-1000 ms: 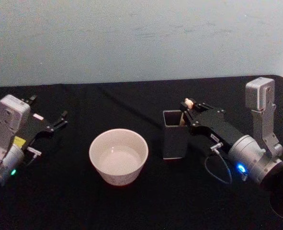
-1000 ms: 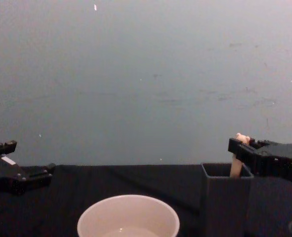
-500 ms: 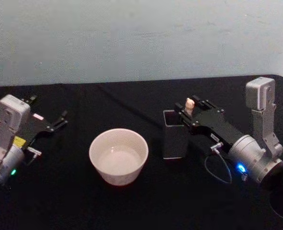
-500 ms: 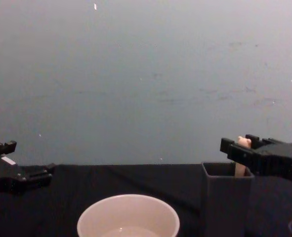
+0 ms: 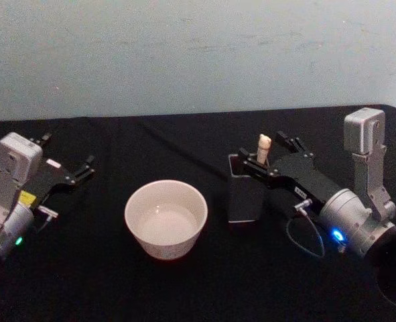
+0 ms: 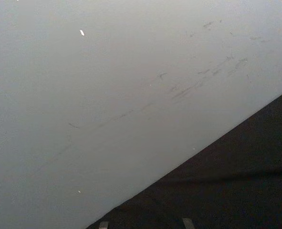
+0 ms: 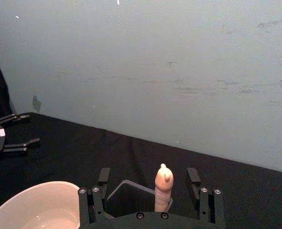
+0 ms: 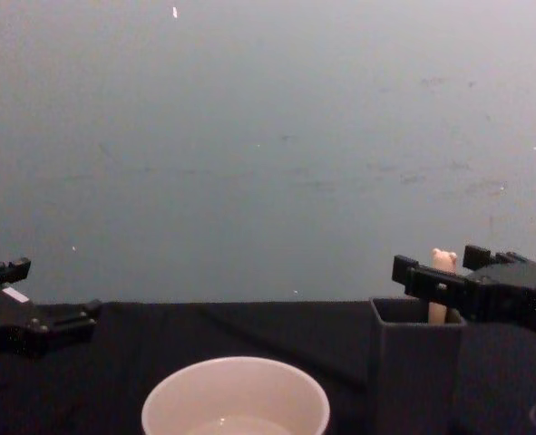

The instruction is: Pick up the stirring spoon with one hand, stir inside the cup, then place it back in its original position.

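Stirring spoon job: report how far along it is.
Done: the right gripper has let go of the spoon. The stirring spoon stands in the dark holder. In hand: the right gripper has its fingers open on either side of the handle, not gripping. Left: whether the cup was stirred cannot be told; if not, grasp, stir and return remain. The left gripper sits open, off to the cup's left.

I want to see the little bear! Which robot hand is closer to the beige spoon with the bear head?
The right gripper. Its open fingers stand on either side of the stirring spoon, upright in the dark grey square holder. The left gripper is parked far off, beyond the cream-white cup.
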{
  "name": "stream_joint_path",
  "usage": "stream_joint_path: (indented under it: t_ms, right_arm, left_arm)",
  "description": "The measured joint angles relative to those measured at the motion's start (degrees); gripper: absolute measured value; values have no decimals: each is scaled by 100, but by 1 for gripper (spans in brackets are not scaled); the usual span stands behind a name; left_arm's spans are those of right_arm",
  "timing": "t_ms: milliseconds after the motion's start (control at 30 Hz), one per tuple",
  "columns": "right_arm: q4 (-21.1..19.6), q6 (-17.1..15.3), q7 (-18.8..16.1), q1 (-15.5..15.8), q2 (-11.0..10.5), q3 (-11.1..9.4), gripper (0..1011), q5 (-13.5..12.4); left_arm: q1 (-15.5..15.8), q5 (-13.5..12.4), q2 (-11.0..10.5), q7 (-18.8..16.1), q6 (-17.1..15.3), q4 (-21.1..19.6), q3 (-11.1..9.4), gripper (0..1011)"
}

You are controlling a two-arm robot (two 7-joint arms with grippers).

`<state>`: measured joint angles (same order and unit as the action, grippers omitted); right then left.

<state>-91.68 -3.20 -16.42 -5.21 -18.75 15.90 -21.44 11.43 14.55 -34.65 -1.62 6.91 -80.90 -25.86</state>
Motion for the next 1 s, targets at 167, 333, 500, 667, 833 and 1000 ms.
stream_joint_path:
  t_ms: [167, 333, 500, 667, 833, 1000]
  right_arm:
    - [-4, 159, -60, -36, 15, -32, 1002, -3]
    - [-83, 498, -52, -168, 82, -230, 1002, -51]
    - [-2, 724, 246, -322, 189, -473, 1002, 77]
    - [359, 670, 654, -446, 242, -602, 1002, 516]
    - [680, 422, 745, -411, 214, -550, 1002, 849]
    - [810, 256, 668, -317, 208, -481, 1002, 996]
  left_arm:
    - [0, 0, 0, 0, 0, 0, 0, 1001]
    - [0, 0, 0, 0, 0, 0, 0, 1001]
    - [0, 0, 0, 0, 0, 0, 0, 1001]
    - [0, 0, 0, 0, 0, 0, 0, 1001]
    - [0, 0, 0, 0, 0, 0, 0, 1001]
    - [0, 0, 0, 0, 0, 0, 0, 1001]
